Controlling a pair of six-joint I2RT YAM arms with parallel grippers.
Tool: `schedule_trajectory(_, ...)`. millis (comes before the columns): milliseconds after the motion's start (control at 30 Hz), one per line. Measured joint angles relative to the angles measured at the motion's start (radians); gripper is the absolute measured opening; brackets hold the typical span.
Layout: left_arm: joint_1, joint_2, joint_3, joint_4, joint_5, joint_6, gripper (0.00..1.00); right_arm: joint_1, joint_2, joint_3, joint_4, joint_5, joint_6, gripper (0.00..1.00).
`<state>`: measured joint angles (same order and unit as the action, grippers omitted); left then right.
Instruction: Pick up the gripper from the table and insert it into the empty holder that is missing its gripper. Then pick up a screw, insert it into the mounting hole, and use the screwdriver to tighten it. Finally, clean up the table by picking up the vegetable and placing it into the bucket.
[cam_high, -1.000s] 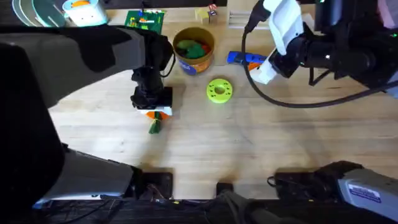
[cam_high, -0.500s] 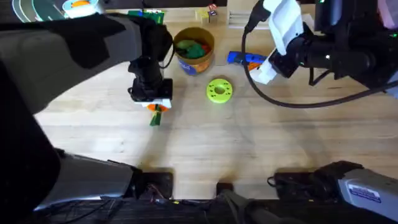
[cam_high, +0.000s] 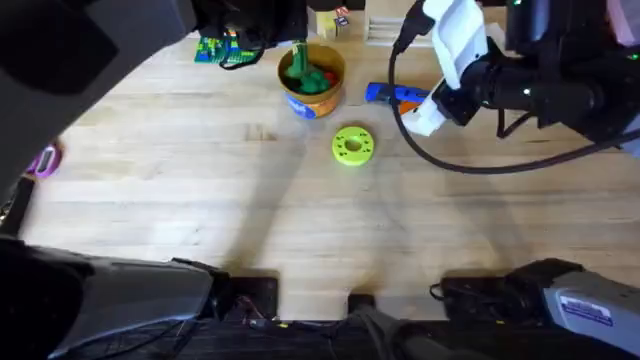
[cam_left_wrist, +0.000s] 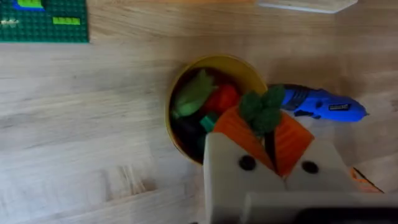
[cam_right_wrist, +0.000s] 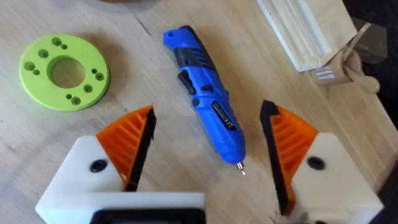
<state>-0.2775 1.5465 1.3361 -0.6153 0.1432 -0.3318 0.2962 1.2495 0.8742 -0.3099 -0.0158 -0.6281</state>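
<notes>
Gripping the vegetable (cam_left_wrist: 263, 111), the left pincer (cam_left_wrist: 268, 144) is hanging over the bucket (cam_left_wrist: 176, 130); the right pincer (cam_right_wrist: 208, 146) is hovering wide open around the screwdriver (cam_right_wrist: 205, 102) on the tabletop (cam_high: 300, 220).

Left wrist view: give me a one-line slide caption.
Left pincer shut on the vegetable, poised over the bucket's rim, screwdriver lying beyond.

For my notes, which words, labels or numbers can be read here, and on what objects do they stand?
None can be read.
Blue plastic screwdriver: a small black label with pale print, too blurred to read.
Green studded baseplate: no text visible.
</notes>
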Motion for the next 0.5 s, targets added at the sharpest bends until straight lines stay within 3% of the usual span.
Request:
schedule_trajectory(100,0.001,0.044,0.0,0.033,0.01,0.024,0.027,0.0,0.0,0.0,-0.01,0.0,0.0,0.99)
schedule_trajectory(167,0.002,0.067,-0.003,0.044,0.014,0.038,0.146,0.0,0.0,0.0,-0.013,0.0,0.0,0.99)
schedule_trajectory(333,0.002,0.085,-0.004,0.055,0.019,0.049,0.92,0.0,0.0,0.0,-0.013,0.0,0.0,0.99)
schedule_trajectory(400,0.002,0.084,-0.004,0.059,0.02,0.057,0.987,0.0,0.0,0.0,-0.014,0.0,0.001,0.99)
schedule_trajectory(500,0.001,0.08,-0.004,0.054,0.021,0.086,0.994,0.0,0.0,0.0,-0.013,0.0,0.032,0.99)
